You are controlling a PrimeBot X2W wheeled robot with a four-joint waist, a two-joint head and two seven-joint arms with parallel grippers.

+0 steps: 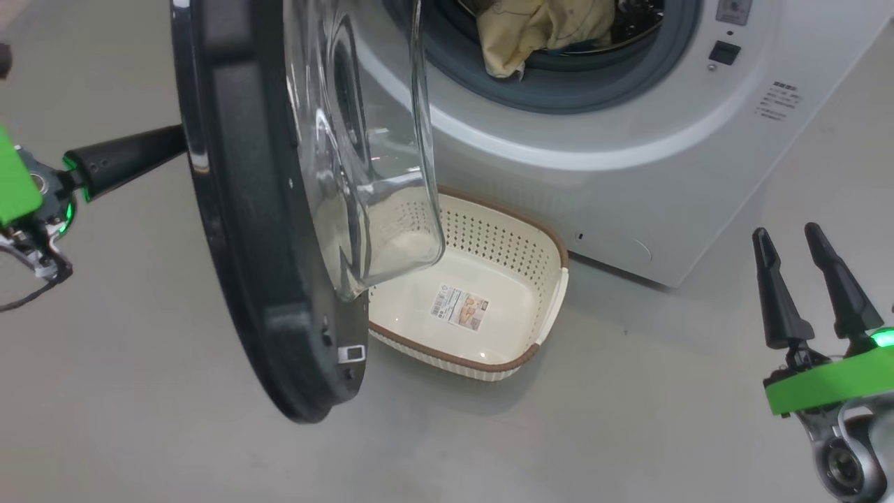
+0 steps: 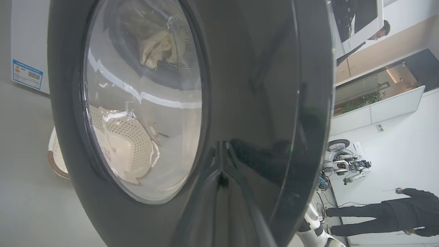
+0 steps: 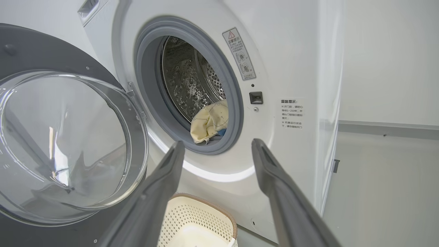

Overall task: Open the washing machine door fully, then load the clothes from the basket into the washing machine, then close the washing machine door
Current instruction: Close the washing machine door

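Observation:
The washing machine door (image 1: pixel 237 230), with its black rim and clear glass bowl, stands partly swung out from the white washing machine (image 1: pixel 628 161). My left gripper (image 1: pixel 167 145) is shut, and its tips rest against the door's glossy outer face (image 2: pixel 260 85); the left gripper (image 2: pixel 221 169) holds nothing. Pale yellow clothes (image 1: pixel 538 28) lie in the drum mouth, partly over the grey gasket, and the clothes (image 3: pixel 209 120) show there in the right wrist view too. The cream basket (image 1: pixel 520 241) sits empty on the floor below the door. My right gripper (image 1: pixel 788 237) is open at the lower right; the right gripper (image 3: pixel 216 145) faces the drum.
The basket (image 3: pixel 205 214) stands close against the washer's front, partly under the door's glass bowl (image 3: pixel 65 144). Bare grey floor (image 1: pixel 628 419) lies around it. Beyond the door a person in dark clothes (image 2: pixel 394 212) stands near another robot (image 2: pixel 343 164).

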